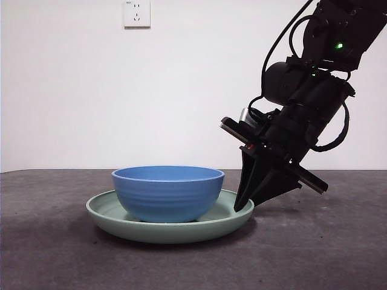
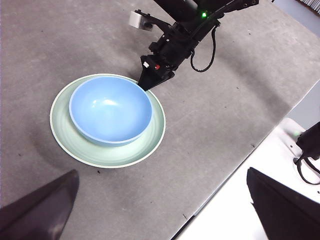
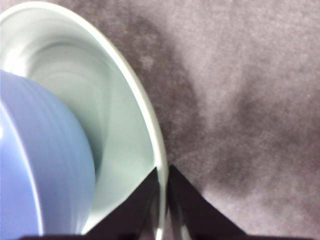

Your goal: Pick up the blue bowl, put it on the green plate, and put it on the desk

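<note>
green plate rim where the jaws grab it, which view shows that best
Right wrist view: the right gripper has the green plate rim pinched between its jaws. Front view shows it side-on; left wrist view shows it small and far.

Plain white wall (image 1: 72, 90) behind, white socket plate (image 1: 136, 13) high up; pale floor (image 2: 235, 220) beside table edge.

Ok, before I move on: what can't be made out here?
- Front view: the blue bowl hides the middle of the green plate.
- Right wrist view: blurred close-up; the right tool closes on the plate rim, but the bottom edge cuts the jaws off.
- Left wrist view: only the left tool's jaw tips show, apart, high above the desk.
</note>
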`<state>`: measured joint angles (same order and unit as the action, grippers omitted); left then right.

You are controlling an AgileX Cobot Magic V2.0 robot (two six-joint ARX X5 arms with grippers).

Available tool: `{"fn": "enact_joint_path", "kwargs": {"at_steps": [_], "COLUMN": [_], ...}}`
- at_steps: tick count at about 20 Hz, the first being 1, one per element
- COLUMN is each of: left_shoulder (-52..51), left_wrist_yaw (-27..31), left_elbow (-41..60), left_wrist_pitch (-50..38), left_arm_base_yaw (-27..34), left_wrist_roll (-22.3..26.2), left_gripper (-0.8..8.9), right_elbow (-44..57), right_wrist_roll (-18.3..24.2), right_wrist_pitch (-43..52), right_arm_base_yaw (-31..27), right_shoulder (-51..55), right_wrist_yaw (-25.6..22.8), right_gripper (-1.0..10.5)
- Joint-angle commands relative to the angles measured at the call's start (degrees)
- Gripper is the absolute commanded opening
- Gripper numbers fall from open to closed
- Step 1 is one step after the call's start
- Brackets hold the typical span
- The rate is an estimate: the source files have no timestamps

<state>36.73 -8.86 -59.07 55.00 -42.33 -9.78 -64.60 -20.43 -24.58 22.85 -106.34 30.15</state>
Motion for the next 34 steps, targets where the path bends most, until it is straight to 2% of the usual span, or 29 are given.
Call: {"fn": "enact_joint_path", "kwargs": {"at_steps": [1, 3, 9, 11, 15, 19, 20, 23, 26, 29, 34], "left_shoulder": [0.31, 0.31, 0.31, 0.31, 0.31, 0.31, 0.31, 0.26, 0.24, 0.24, 0.24], "left_wrist_yaw": [0.24, 0.24, 0.24, 0.24, 0.24, 0.26, 0.24, 0.24, 0.24, 0.24, 0.24], "left_elbow": [-0.39, -0.39, -0.39, -0.39, -0.39, -0.39, -0.39, -0.39, -0.39, -0.39, -0.39], "left_wrist_pitch": [-0.66, -0.66, -0.63, -0.63, -0.63, -0.66, -0.66, 0.31, 2.99, 6.12, 6.4], "left_arm_base_yaw": [-0.35, -0.35, -0.35, -0.35, -0.35, -0.35, -0.33, -0.33, -0.33, -0.33, -0.33], "left_wrist_roll": [0.02, 0.0, 0.0, 0.02, 0.02, 0.02, 0.02, -0.04, 0.0, 0.09, 0.55], "left_gripper": [6.22, 6.22, 6.22, 6.22, 6.22, 6.22, 6.22, 6.22, 6.22, 6.22, 6.22], "right_elbow": [-1.01, -1.27, -5.66, -7.85, -9.62, -9.6, -9.6, -9.6, -9.6, -9.6, -9.53], "right_wrist_roll": [0.2, 1.22, 2.03, 3.1, 5.86, 10.01, 10.45, 10.27, 8.2, 7.76, 8.04], "right_wrist_pitch": [0.66, 0.72, -2.75, -5.97, -15.74, -29.31, -32.0, -38.38, -42.91, -46.93, -53.42], "right_arm_base_yaw": [0.37, 0.22, -1.97, -2.56, -2.08, 1.42, 2.56, 5.68, 7.48, 7.85, 7.82], "right_shoulder": [-1.2, -0.94, 3.74, 7.04, 17.62, 31.08, 34.38, 43.71, 51.01, 56.19, 61.68], "right_wrist_yaw": [-0.04, -0.07, -1.42, -3.19, -10.86, -20.87, -22.01, -22.73, -22.71, -22.69, -22.71], "right_gripper": [0.9, 1.8, 3.7, 4.5, 5.8, 5.8, 5.8, 5.8, 5.8, 5.8, 5.8]}}
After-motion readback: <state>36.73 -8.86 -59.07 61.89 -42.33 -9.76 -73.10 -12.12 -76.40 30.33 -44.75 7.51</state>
